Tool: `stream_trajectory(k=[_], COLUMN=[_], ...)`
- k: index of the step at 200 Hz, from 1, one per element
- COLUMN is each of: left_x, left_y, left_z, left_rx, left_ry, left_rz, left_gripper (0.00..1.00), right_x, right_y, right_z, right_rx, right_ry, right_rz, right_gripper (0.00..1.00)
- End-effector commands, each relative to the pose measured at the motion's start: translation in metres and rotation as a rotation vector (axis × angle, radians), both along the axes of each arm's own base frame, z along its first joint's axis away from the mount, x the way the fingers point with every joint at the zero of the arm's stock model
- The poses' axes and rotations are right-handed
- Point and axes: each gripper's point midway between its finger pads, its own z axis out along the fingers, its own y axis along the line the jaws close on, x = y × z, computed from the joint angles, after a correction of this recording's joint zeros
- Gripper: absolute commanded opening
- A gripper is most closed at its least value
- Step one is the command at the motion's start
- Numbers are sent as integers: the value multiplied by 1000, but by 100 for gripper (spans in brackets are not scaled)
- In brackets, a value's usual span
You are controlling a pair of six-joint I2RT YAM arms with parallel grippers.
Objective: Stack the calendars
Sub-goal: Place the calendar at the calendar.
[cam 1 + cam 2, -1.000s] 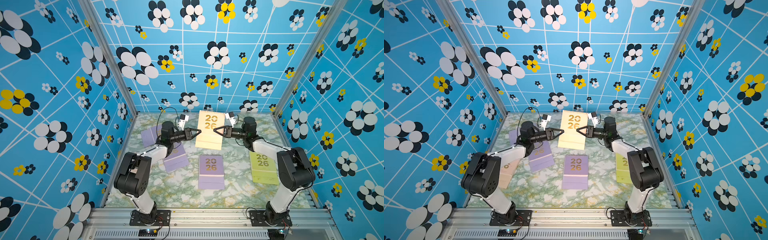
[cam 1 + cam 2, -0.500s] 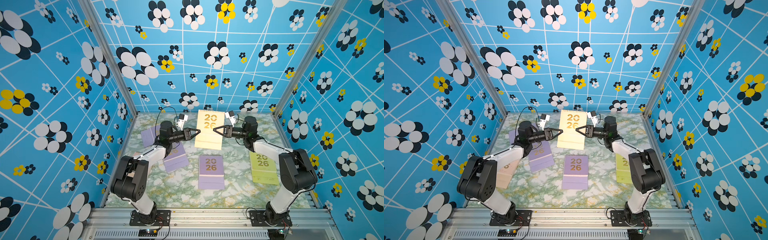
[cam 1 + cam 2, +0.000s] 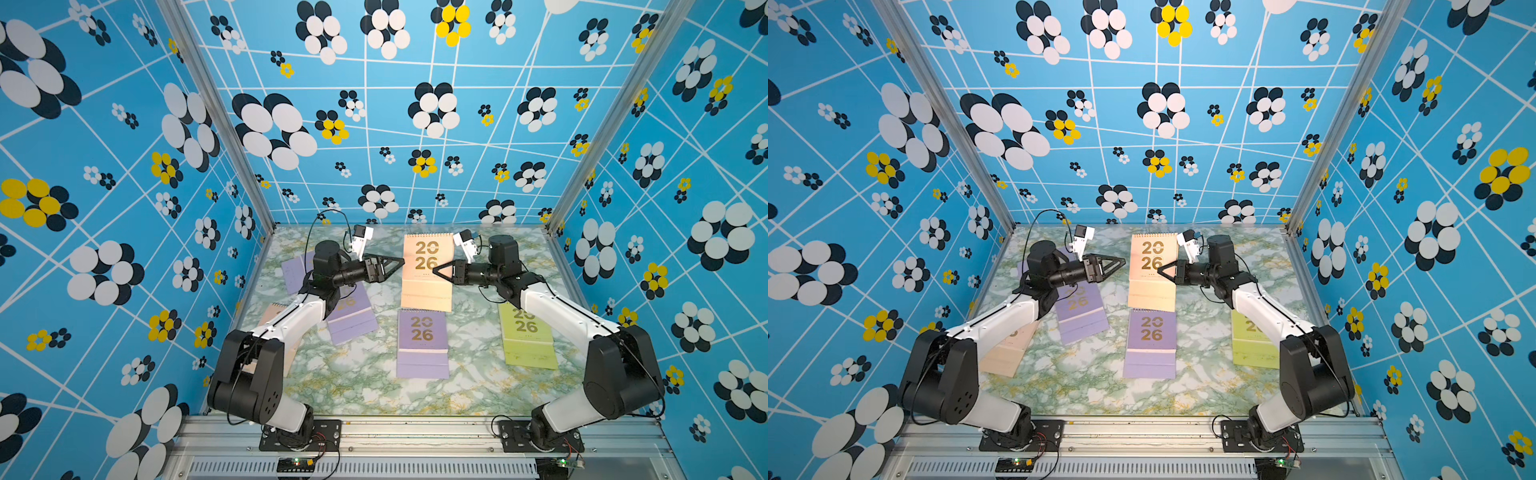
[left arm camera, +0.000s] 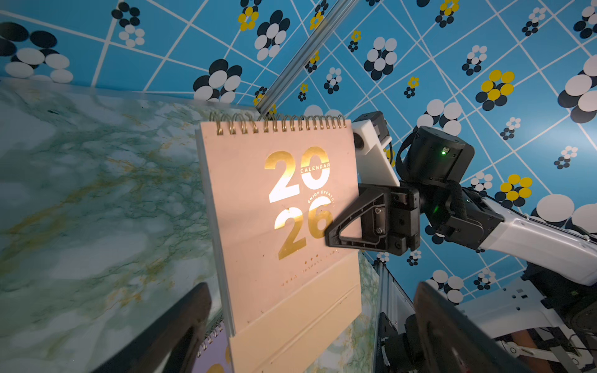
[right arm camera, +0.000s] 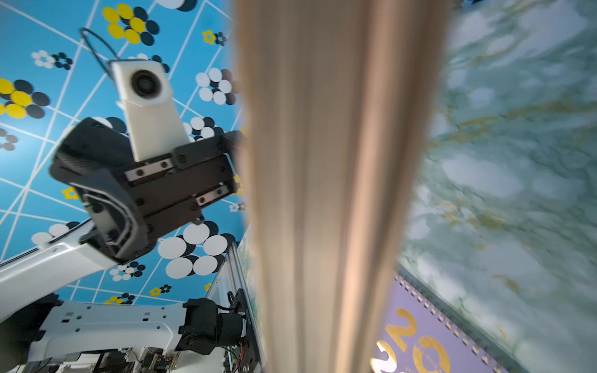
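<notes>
right claw grips the peach calendar by its right edge, left claw hangs released beside the left edge, lavender calendar under its lower end

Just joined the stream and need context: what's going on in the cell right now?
Stacking calendars, none stacked yet. The right gripper is shut on the right edge of a peach calendar, holding it off the marble table near the back. The left gripper is open at that calendar's left edge, not gripping. Flat on the table: a centre lavender calendar, a yellow-green calendar on the right, and by the left arm a near lavender calendar, a rear lavender calendar and a second peach calendar.
</notes>
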Motion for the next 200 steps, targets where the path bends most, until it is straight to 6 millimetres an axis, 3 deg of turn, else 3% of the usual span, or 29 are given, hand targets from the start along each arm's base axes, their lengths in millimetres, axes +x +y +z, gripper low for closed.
stream_trajectory(k=[1,37,88,200], left_x=[-3,-4,-11,-30], left_y=[11,24,30,20], left_z=[3,5,2,-8], left_rx=[64,115,124,95], left_ry=[-58,-78,-81,-63], left_rz=[57,149,186,129], left_gripper=[99,100,100,99], right_x=[-20,-54,-91,-108], right_y=[-15,-21,-12,16], right_z=[-16,-33,-61,-107], right_rx=[-76,-88,-47,-38], right_ry=[64,146,238,356], right_rz=[-35,-54,-75,-43], right_gripper=[0,0,0,0])
